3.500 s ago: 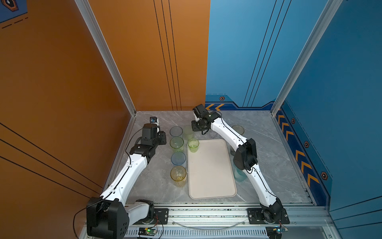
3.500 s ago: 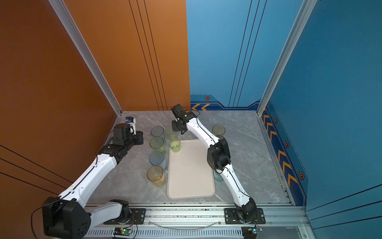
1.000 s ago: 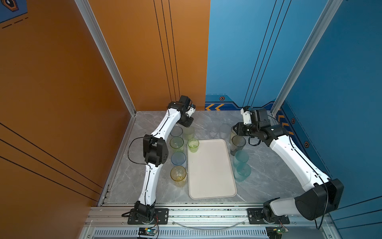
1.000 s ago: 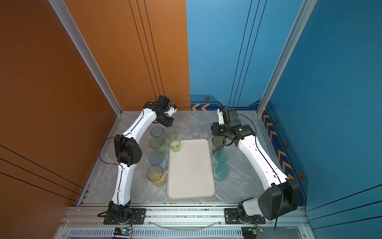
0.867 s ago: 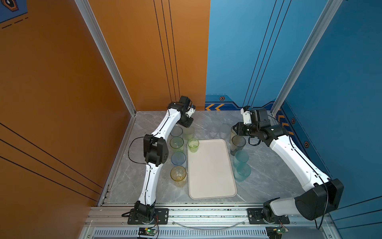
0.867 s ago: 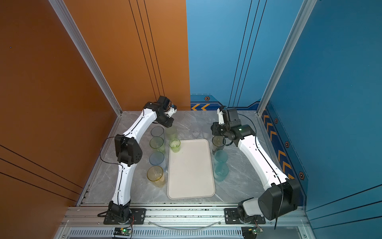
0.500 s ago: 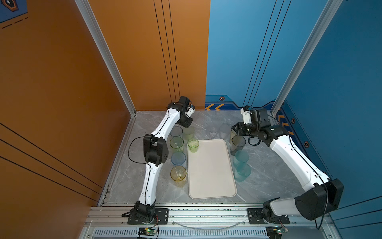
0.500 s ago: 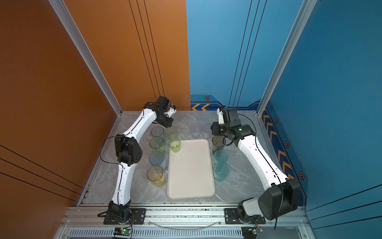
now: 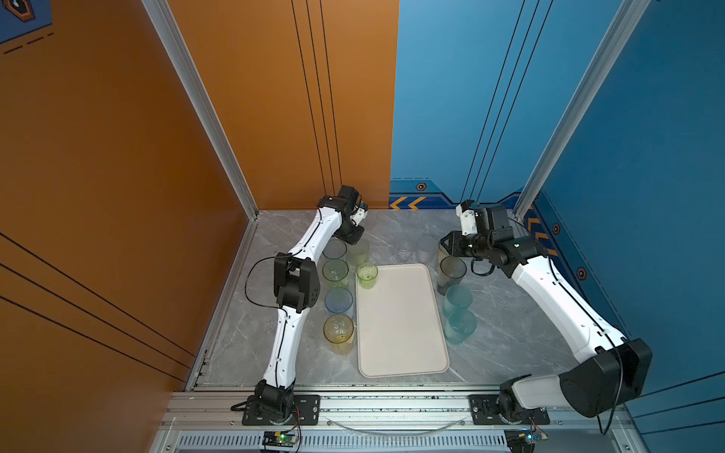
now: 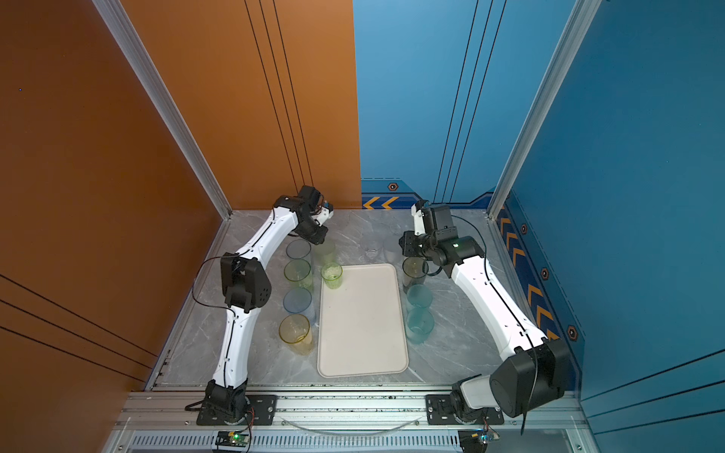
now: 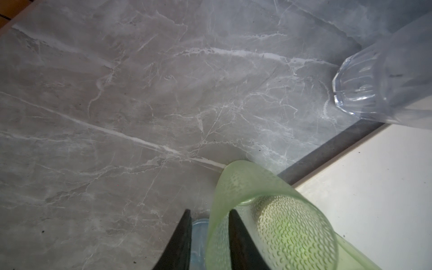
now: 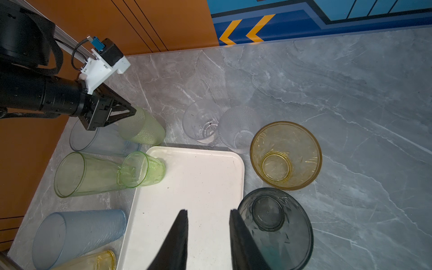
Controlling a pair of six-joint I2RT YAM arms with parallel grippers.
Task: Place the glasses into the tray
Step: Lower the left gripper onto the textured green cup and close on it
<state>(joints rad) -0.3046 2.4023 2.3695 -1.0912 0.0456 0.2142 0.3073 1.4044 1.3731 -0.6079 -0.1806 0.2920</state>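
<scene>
Around everything, tall orange panels [image 9: 117, 176] to the left and blue panels [image 9: 647, 176] behind and to the right, closing in a grey marbled bench [image 9: 502, 345]. From the near rail, left arm [image 9: 310, 243] up through a black elbow beside the left row of cups, on to the far left corner, wrist bent back and down. Right arm [image 9: 557, 290] folded at a black elbow by the near right corner, then stretched far and inward, wrist turned toward the tray's far right corner. Mid-bench, lengthwise, the cream tray [image 9: 400, 325], bare but for a small green glass [image 9: 367, 275] seemingly just inside its far left corner. Along its left side, on the bench, near to far: yellow glass [image 9: 338, 331], blue glass [image 9: 338, 300], tall green glass [image 9: 335, 270], grey-blue glass [image 9: 334, 249], with a frosted green glass [image 12: 142, 128] just beside the last and right behind the small green one. Beyond the far edge, a clear glass [image 12: 201, 121] and a frosted clear glass [image 12: 238, 126], touching or nearly so. Along the right side, nearer teal glass [image 9: 459, 325], farther teal glass [image 9: 458, 298], then a smoky grey glass [image 9: 452, 274] and an amber glass [image 12: 285, 154] crowding the far right corner. Left fingers [image 11: 182, 240] a little apart, astride the frosted green glass's wall, one inside, one outside, a sliver of gap on the outer side, no firm pinch visible. Right fingers [image 12: 178, 243] equally narrow-set, holding nothing, hanging above the tray beside the smoky grey glass, one tip across its rim, contact unclear.
</scene>
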